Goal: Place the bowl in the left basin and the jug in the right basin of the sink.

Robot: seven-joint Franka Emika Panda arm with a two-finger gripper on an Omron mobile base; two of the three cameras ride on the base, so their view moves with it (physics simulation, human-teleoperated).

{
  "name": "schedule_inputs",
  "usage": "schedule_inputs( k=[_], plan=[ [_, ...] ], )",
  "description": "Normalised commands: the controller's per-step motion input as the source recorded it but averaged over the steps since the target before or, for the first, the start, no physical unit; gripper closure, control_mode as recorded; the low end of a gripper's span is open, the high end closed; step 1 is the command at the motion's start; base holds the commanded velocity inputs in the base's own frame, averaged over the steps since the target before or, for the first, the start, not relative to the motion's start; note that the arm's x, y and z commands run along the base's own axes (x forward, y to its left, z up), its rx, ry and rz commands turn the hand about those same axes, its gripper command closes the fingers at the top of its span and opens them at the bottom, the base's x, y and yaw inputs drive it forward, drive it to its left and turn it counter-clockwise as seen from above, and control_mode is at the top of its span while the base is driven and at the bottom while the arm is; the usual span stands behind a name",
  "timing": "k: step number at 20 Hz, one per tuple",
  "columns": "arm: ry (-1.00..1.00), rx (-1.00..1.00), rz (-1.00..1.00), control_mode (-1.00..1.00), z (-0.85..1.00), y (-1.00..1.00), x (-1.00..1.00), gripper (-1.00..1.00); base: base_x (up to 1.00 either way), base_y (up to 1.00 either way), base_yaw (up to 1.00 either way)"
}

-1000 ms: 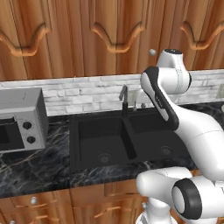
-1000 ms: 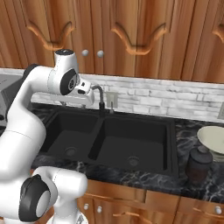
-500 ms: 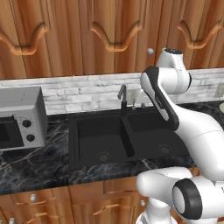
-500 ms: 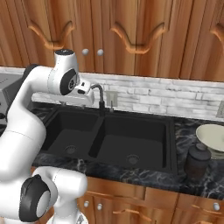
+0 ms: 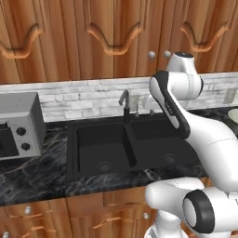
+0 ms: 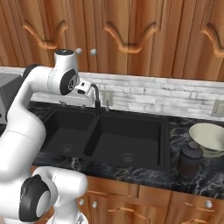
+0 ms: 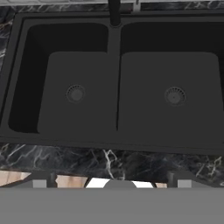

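Left base view: sink [image 5: 74,153] sits centre frame, left basin [image 5: 103,149] and right basin [image 5: 160,146] both bare, faucet [image 5: 125,103] at the back between them. Arm rises from lower right, elbow folded high in the upper right of frame, forearm angling back down toward the faucet. A sliver of the bowl [image 5: 234,115] shows at the right edge. Microwave [image 5: 17,123] at the left edge.

Right base view: bowl [image 6: 209,138] and jug [image 6: 190,158] stand on the counter [image 6: 144,175] at the right edge of frame, jug just in front of the bowl and about touching it, both upright, just right of the sink's right rim. The wrist sits upper left, over the back of the sink by the faucet. So both targets lie far toward frame right of the hand, across the whole right basin. Jug's long axis is vertical; bowl opens upward.

Hand view: camera looks straight down into the sink, left basin drain [image 7: 75,93] left of centre, right basin drain [image 7: 174,96] right of centre, divider down the middle. Gripper [image 7: 111,183] at the bottom edge, jaws spread wide with nothing between them.

Judgement: nothing picked yet. Next move likely a long swing toward the right-hand counter; jug is nearer the counter's front edge, the bowl behind it.
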Motion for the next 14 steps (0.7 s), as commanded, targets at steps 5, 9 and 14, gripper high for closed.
schedule_inputs(
  k=[5, 9, 14],
  plan=[
    [0.0, 0.0, 0.0, 1.0, 0.0, 0.0, 0.0, -1.0, -0.23, -0.38, 0.0],
    [0.0, 0.0, 0.0, 1.0, 0.0, 0.0, 0.0, -1.0, -0.19, -0.37, 0.0],
    [0.0, 0.0, 0.0, 1.0, 0.0, 0.0, 0.0, -1.0, -0.15, -0.42, 0.0]
  ],
)
